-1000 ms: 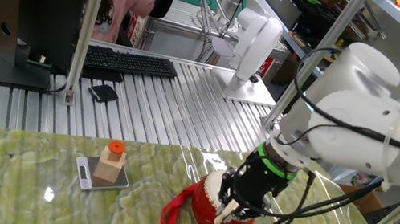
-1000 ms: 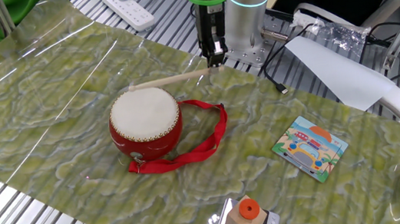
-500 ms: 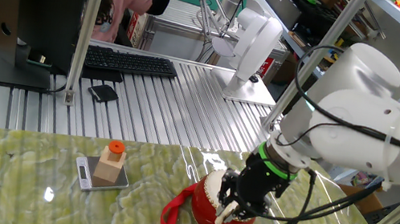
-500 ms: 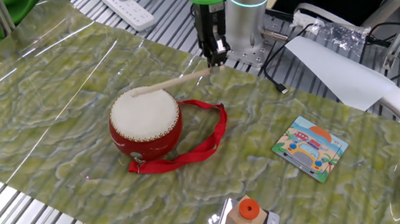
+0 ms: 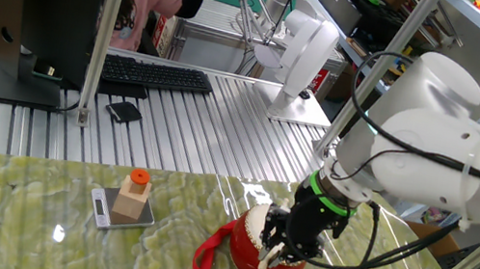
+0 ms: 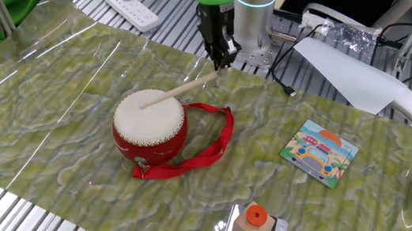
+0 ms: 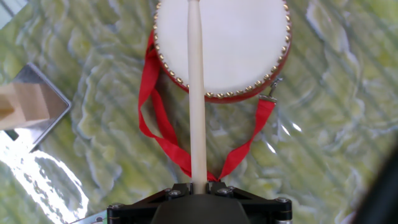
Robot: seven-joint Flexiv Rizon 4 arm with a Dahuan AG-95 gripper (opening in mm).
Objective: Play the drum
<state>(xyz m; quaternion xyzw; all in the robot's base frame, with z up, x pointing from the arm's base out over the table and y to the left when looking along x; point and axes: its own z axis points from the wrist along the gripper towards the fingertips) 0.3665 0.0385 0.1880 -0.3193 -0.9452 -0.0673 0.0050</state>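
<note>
End effector [image 6: 220, 59] clamped on my pale wooden stick [image 6: 179, 91]; tip's dropped onto small red cream-skinned drum [image 6: 150, 125] — looks like a beat landing.

In the hand view the gripper [image 7: 199, 186] shows as a dark housing along the bottom edge, and its fingertips are in frame. The far rim of the drum [image 7: 239, 43] is cut off by the top edge, as is the far tip of the drumstick [image 7: 196, 93]. At the left edge the wooden block [image 7: 22, 106] and the metal plate [image 7: 43, 102] under it are cropped.

In one fixed view the gripper [image 5: 284, 250] covers the right part of the drum [image 5: 246, 243], and the ribbon strap [image 5: 211, 262] runs off the bottom edge.

In the other fixed view the stick's tip [image 6: 145, 103] seems to rest on the skin, though contact is too fine to tell.
</note>
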